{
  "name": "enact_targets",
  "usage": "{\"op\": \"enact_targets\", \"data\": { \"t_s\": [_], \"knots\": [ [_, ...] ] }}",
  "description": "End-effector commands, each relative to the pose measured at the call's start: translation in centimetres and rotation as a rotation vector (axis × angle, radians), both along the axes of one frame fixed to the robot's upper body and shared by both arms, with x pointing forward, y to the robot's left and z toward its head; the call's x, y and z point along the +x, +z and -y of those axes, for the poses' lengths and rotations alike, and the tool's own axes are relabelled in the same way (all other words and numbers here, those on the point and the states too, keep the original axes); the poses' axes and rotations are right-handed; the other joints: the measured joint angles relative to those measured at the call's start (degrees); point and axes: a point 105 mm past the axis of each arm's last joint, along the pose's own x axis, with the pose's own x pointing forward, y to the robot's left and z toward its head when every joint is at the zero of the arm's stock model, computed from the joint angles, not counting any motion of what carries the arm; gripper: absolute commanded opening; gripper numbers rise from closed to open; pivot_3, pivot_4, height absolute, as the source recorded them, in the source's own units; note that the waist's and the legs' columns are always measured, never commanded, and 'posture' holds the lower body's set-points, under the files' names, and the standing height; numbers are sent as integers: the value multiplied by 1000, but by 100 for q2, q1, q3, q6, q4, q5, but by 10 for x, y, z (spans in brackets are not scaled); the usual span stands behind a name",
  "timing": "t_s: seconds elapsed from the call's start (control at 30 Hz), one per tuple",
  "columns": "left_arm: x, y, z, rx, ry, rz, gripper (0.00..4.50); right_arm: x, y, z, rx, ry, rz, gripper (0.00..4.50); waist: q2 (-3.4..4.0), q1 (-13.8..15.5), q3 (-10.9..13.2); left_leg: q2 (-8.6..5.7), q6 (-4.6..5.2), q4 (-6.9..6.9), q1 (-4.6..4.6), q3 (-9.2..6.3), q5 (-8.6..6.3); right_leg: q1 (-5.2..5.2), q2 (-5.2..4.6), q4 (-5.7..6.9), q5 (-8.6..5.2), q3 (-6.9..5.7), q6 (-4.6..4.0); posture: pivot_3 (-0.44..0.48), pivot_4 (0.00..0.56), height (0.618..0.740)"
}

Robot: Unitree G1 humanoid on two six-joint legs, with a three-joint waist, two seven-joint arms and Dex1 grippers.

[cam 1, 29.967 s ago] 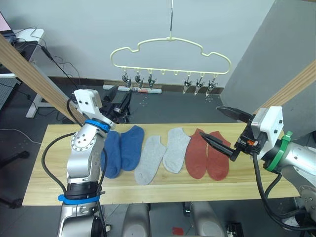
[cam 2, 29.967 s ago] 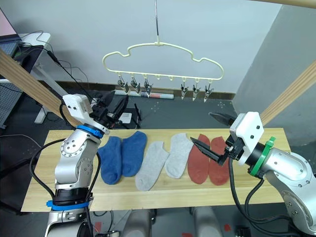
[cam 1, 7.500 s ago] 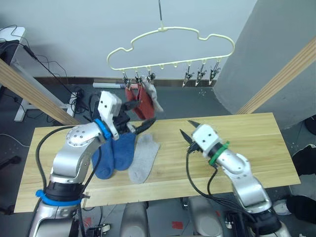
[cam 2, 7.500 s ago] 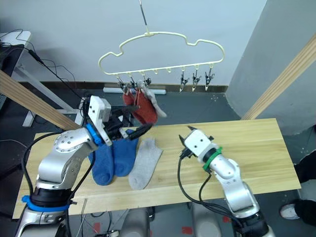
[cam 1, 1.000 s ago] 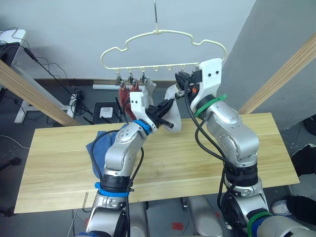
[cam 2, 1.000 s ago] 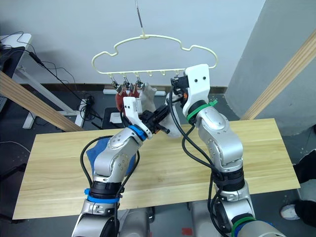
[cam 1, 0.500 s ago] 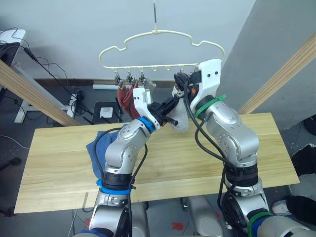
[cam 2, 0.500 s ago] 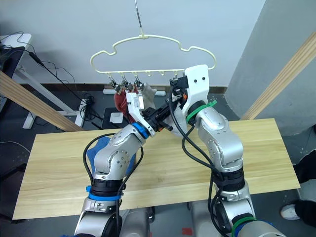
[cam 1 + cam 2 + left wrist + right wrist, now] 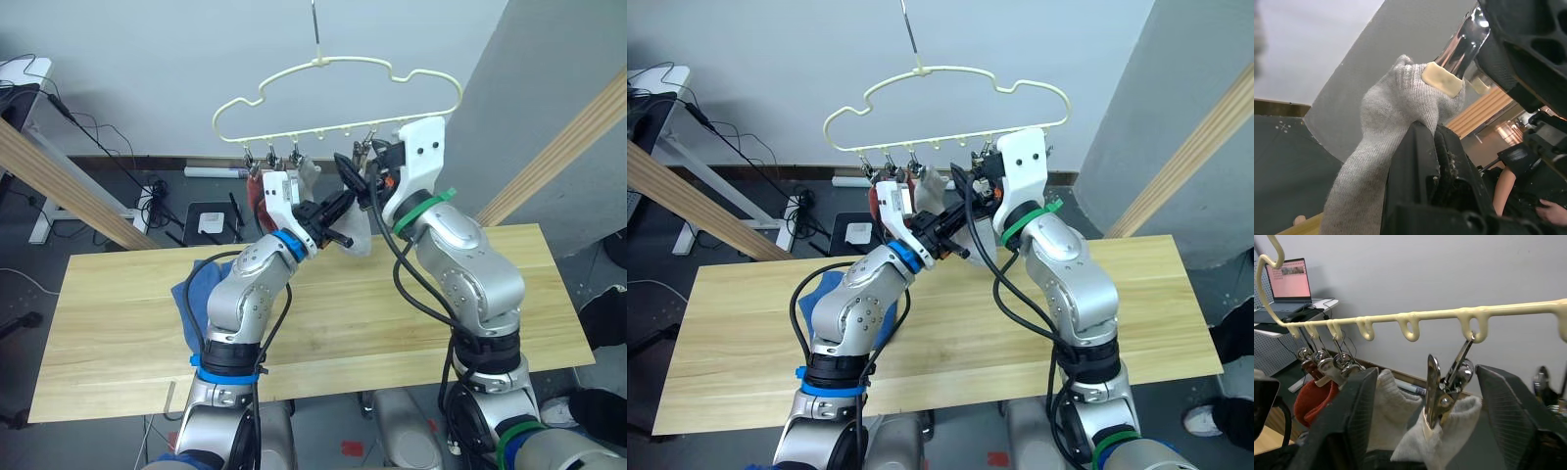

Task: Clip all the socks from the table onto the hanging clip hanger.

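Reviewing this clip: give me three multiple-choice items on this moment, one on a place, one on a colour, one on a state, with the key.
1. Where do the blue socks lie?
A. on the table
B. on the clip hanger
C. on the floor

2. What colour is the sock at the clip between the two grippers?
A. rust red
B. blue
C. light grey

3. What is the left gripper doing?
A. open over the table
B. shut on the grey sock
C. shut on a red sock

Key: 1 A, they sit on the wood behind the left arm. 2 C, both wrist views show pale grey knit in the clip. 3 B, the left wrist view shows its fingers pinching the grey sock just under the clip.
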Motion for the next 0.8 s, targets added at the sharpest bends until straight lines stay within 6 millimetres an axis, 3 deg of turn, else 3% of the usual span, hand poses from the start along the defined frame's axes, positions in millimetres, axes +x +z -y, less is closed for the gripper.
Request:
{"op": "enact_targets", "data": {
  "t_s": [0.03,0.07,0.17,0.37,0.47,0.6,0.8],
  "knots": [
    [-3,10,3,33,4,75,0,-28,9,-3,-4,90,48,3329,0,0,0,0,0,0,0,1,0,0,0,0,0,1,0,-130,335,740],
    [-3,8,2,48,7,79,0,-33,9,-3,-12,106,49,3329,0,3,0,-1,0,0,0,0,0,0,0,0,0,0,0,-133,336,740],
    [-4,0,1,136,-14,105,625,-48,5,-3,-45,142,48,3367,0,-2,0,-1,0,-2,0,0,0,0,0,-2,-1,1,2,-137,337,740],
    [-6,-3,-1,189,-39,145,2335,-54,0,1,-78,135,42,3367,0,-8,0,0,0,0,1,0,0,-1,1,0,-2,1,4,-142,338,740],
    [-19,-3,-6,285,-146,230,3188,-53,-3,15,-103,36,59,3367,0,-10,0,0,0,-2,1,0,0,0,2,-2,-3,2,4,-143,338,740],
    [-36,-8,-22,449,-302,310,3188,-45,-3,35,-102,-109,81,3367,1,-22,0,2,0,-9,0,2,0,-7,3,-3,-3,3,3,-143,339,740],
    [-37,14,-34,442,-338,352,3188,-38,-6,36,-100,-138,87,3367,1,-3,1,2,-1,-8,-1,3,0,-8,0,-5,-4,3,4,-130,335,740]
  ]
}}
